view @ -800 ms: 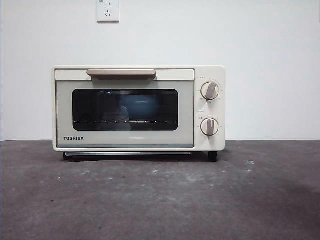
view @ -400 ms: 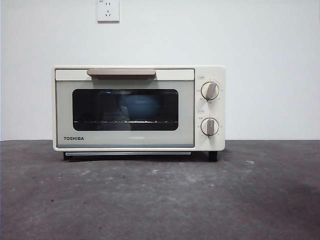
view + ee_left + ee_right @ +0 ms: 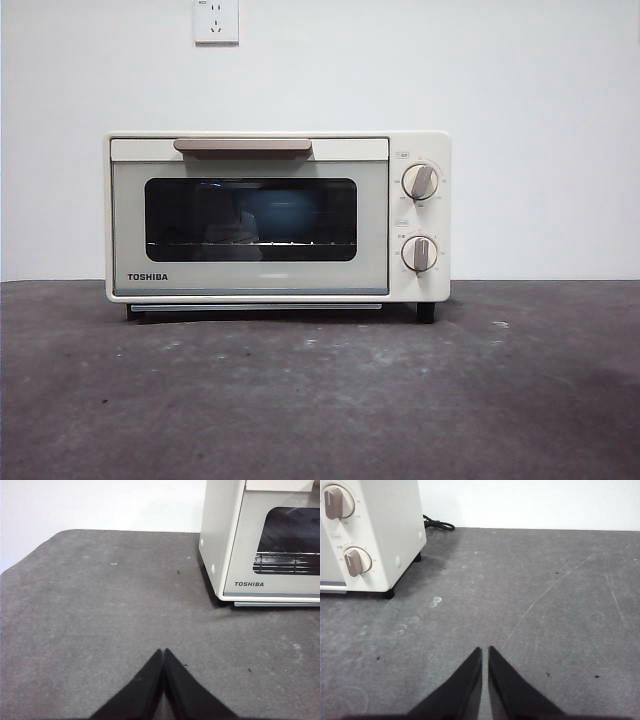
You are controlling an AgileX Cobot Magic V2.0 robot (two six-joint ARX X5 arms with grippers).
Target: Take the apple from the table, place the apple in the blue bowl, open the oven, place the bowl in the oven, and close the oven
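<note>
The oven (image 3: 277, 217) is shut, with the bowl (image 3: 283, 213) dimly visible behind its glass. Both grippers (image 3: 163, 655) (image 3: 485, 652) hover closed, empty, beside it. The rigid handle (image 3: 242, 146) offers the surest grip.

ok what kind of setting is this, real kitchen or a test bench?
Looks like a lab test bench, not a real kitchen: a lone oven on a dark grey table against a bare white wall with one wall socket. No counters or cabinets in view. Both grippers, left gripper and right gripper, sit empty.
</note>
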